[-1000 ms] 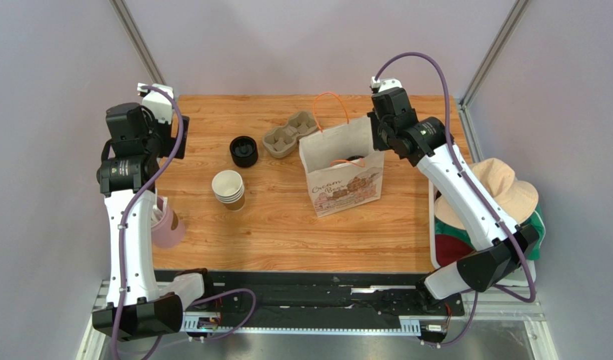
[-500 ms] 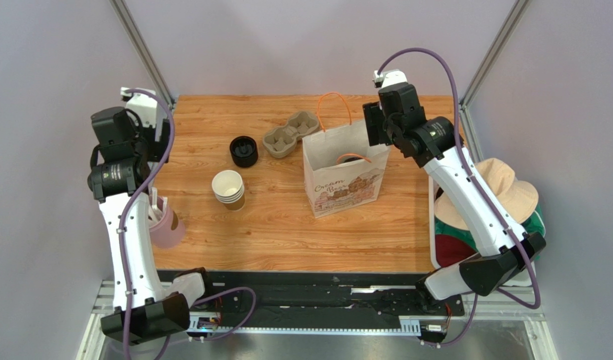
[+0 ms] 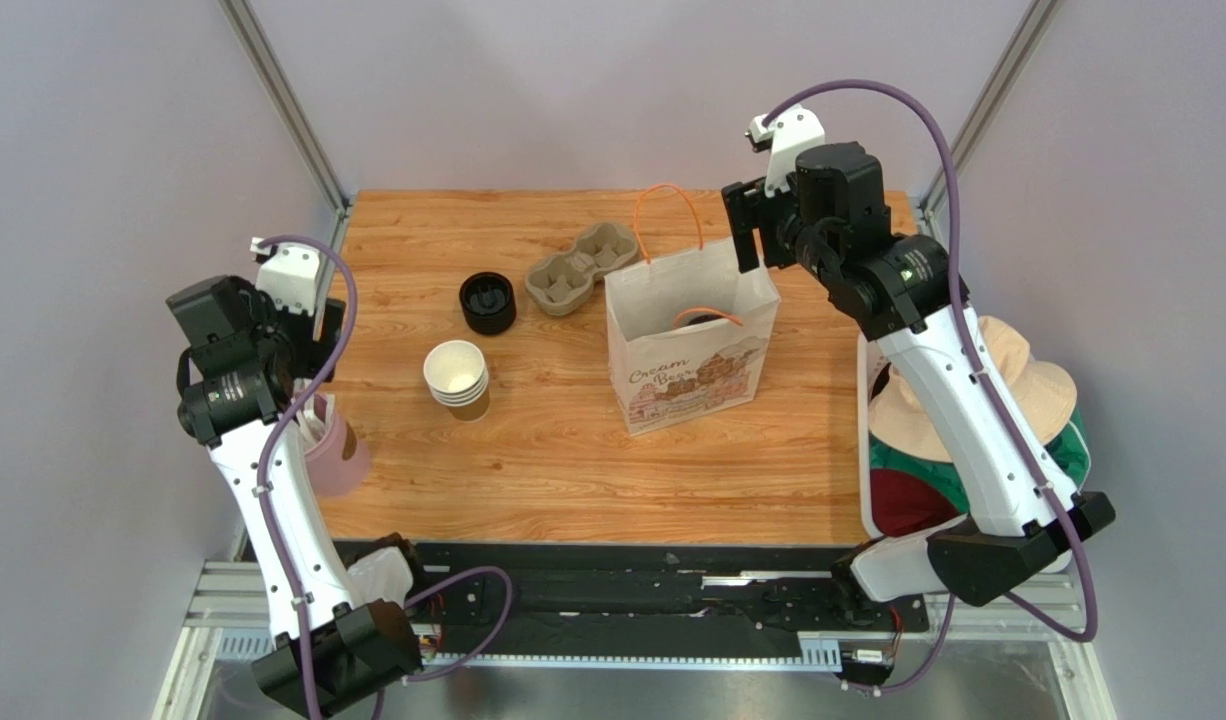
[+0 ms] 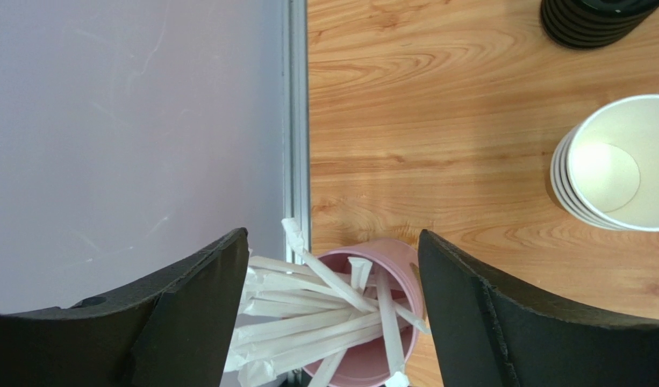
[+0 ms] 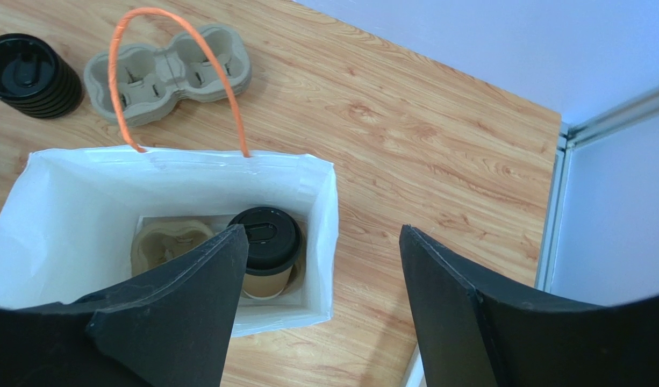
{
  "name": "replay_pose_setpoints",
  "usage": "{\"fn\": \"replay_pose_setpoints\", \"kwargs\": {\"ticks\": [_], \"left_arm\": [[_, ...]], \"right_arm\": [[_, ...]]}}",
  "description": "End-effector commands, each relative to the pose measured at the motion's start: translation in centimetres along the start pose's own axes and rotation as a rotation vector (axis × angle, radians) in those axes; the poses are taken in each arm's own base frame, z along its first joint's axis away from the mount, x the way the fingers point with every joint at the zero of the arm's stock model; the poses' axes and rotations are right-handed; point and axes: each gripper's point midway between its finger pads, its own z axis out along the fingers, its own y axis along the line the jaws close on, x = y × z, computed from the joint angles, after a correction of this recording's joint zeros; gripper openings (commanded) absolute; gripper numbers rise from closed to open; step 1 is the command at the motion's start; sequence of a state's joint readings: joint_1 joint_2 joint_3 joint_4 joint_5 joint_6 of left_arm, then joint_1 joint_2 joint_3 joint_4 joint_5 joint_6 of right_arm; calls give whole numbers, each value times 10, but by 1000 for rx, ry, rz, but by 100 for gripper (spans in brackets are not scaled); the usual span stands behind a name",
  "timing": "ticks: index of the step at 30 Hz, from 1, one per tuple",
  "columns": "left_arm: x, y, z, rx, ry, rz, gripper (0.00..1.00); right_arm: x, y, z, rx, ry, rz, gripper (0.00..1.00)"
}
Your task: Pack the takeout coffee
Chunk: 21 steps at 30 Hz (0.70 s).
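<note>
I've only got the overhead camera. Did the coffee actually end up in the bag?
Observer: Yes. The right wrist view shows the coffee upright inside the bag, lid on.
Operator: Is it loose in there?
Observer: No, it sits in a carrier on the bag's floor, and the slot beside it is empty.
Operator: Is the right gripper holding anything?
Observer: No. The right gripper is open above the bag with nothing between its fingers.
Operator: And the left one?
Observer: The left gripper is open above a pink cup full of wrapped straws.
</note>
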<state>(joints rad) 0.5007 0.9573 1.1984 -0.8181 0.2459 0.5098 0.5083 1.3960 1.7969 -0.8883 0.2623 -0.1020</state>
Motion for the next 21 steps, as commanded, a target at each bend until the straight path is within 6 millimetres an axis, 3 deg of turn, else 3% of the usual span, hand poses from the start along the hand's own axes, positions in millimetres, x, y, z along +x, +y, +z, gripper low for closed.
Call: {"fn": "replay_pose_setpoints", "kwargs": {"ticks": [1, 10, 21], "left_arm": [[-2, 5, 13, 40, -37, 61, 83], [33, 12, 42, 112, 56, -105, 78], [56, 16, 42, 106, 118, -133, 71]], "right_arm": [[-26, 5, -5, -51, -77, -27, 74], [-17, 4, 11, -23, -33, -40, 74], [-17, 5, 19, -20, -17, -34, 74]]}}
